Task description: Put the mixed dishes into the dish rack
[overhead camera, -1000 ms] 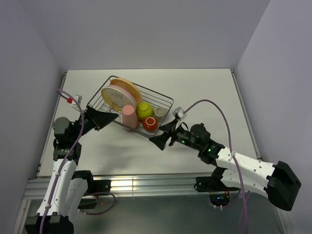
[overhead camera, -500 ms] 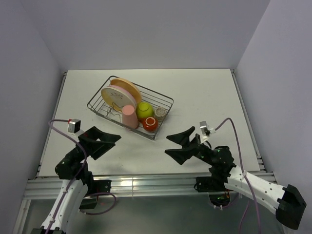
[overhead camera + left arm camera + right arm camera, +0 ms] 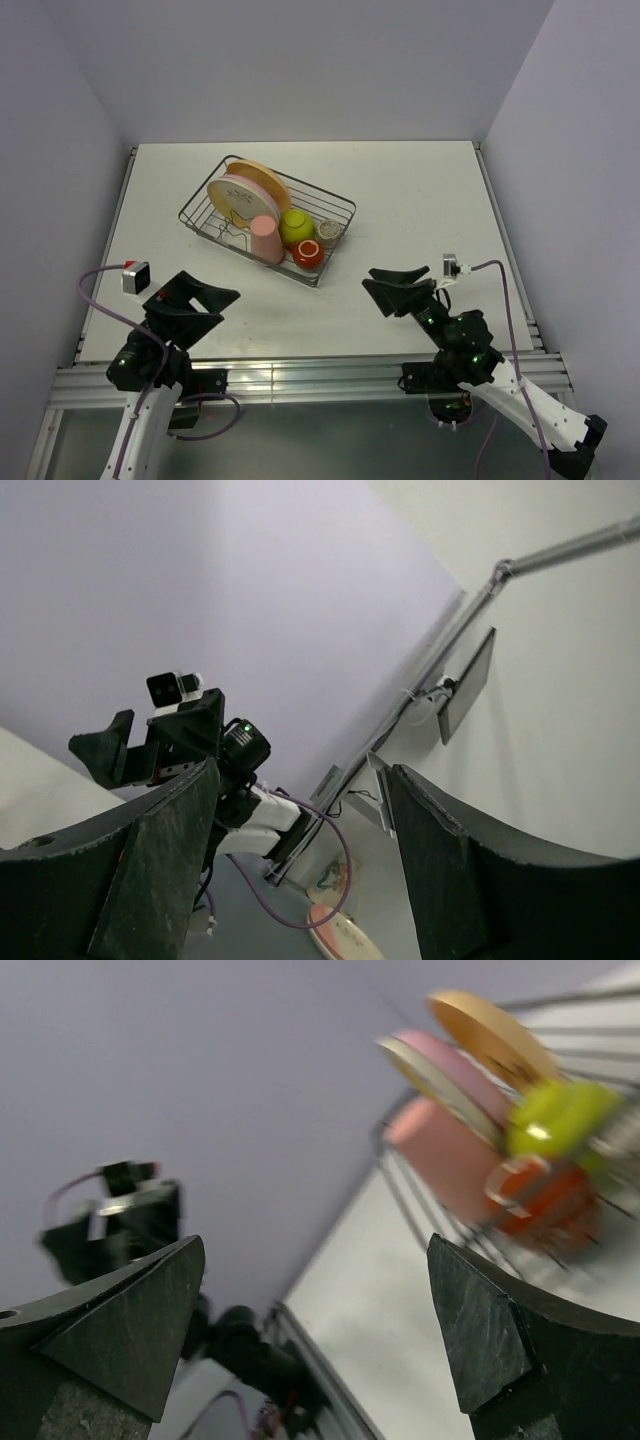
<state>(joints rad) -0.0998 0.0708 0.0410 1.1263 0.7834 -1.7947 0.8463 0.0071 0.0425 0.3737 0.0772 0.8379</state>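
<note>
The silver wire dish rack [image 3: 340, 207] stands at the table's middle back. In it the tan-orange plate [image 3: 256, 172], the pink plate [image 3: 262, 186] and the pale cream plate [image 3: 232, 199] stand on edge. The salmon-pink tumbler [image 3: 265, 239], lime-green bowl [image 3: 296, 227], red mug [image 3: 308, 253] and grey-beige cup [image 3: 329, 232] sit beside them. My left gripper [image 3: 215, 301] is open and empty near the table's front left. My right gripper [image 3: 393, 286] is open and empty at the front right. The right wrist view shows the rack's dishes, blurred, among them the tumbler [image 3: 445, 1150].
The white table [image 3: 420, 190] has grey walls on three sides. A metal rail [image 3: 300, 375] runs along its near edge by the arm bases. Purple cables loop from both wrists.
Both arms have pulled back from the rack toward the near edge and risen. The dishes in the rack have not moved.
</note>
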